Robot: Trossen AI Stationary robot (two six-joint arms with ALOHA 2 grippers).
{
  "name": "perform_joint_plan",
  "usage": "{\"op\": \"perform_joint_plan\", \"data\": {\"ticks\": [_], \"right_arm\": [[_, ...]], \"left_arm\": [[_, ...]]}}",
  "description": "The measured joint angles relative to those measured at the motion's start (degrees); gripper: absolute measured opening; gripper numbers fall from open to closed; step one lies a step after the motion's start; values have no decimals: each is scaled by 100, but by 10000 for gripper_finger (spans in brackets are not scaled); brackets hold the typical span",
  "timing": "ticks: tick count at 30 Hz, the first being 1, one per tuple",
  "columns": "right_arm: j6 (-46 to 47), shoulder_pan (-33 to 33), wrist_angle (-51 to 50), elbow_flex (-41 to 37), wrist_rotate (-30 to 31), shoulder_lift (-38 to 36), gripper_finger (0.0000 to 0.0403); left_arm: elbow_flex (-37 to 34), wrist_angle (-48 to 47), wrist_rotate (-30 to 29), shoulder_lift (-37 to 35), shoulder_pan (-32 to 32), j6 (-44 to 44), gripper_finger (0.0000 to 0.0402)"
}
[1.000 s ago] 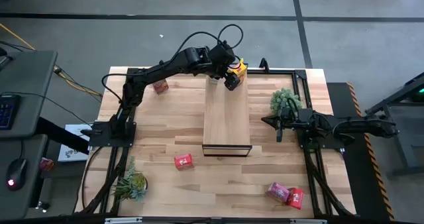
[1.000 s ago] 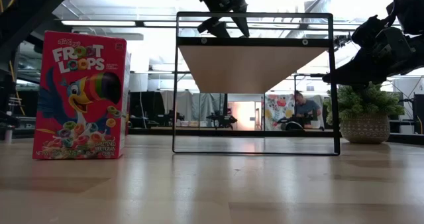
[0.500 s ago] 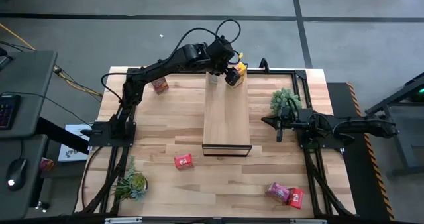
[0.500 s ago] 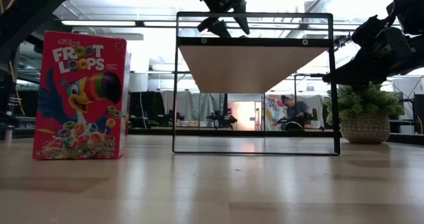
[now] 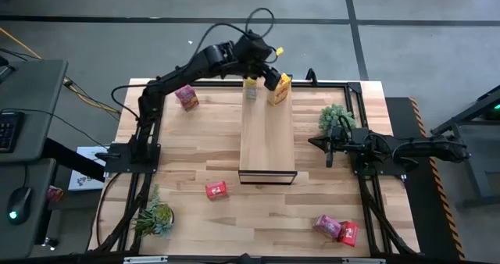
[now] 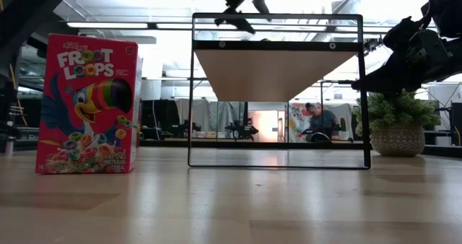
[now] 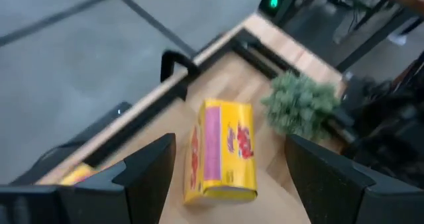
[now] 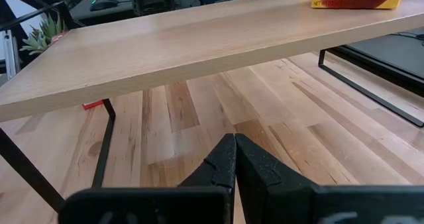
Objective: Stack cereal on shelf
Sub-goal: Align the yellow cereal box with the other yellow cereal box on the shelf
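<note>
A yellow box stands at the far end of the shelf, by its right edge; the left wrist view shows its yellow face with a pink side panel and red lettering. A second yellow box sits beside it near the far left corner of the shelf, partly hidden under the arm. The left gripper hovers just above and behind the first box, fingers spread wide and apart from the box, holding nothing.

The rest of the shelf top toward the near end is bare plank. On the table, a pink box lies left of the shelf near the far edge, a red box sits just in front of the shelf's near left corner, and a pink box and a red box lie touching near the front right corner. A plant stands right of the shelf, another plant at the front left.

The right gripper waits right of the shelf, low by the plant, fingers pressed together and empty, pointing under the shelf top.
</note>
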Motion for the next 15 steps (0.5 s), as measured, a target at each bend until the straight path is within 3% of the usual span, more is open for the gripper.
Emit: {"op": "perform_joint_plan", "data": {"ticks": [15], "right_arm": [[2,0,0,0,0,-1,0]], "left_arm": [[-2,914,286,-1298,-85,1145,250]]}}
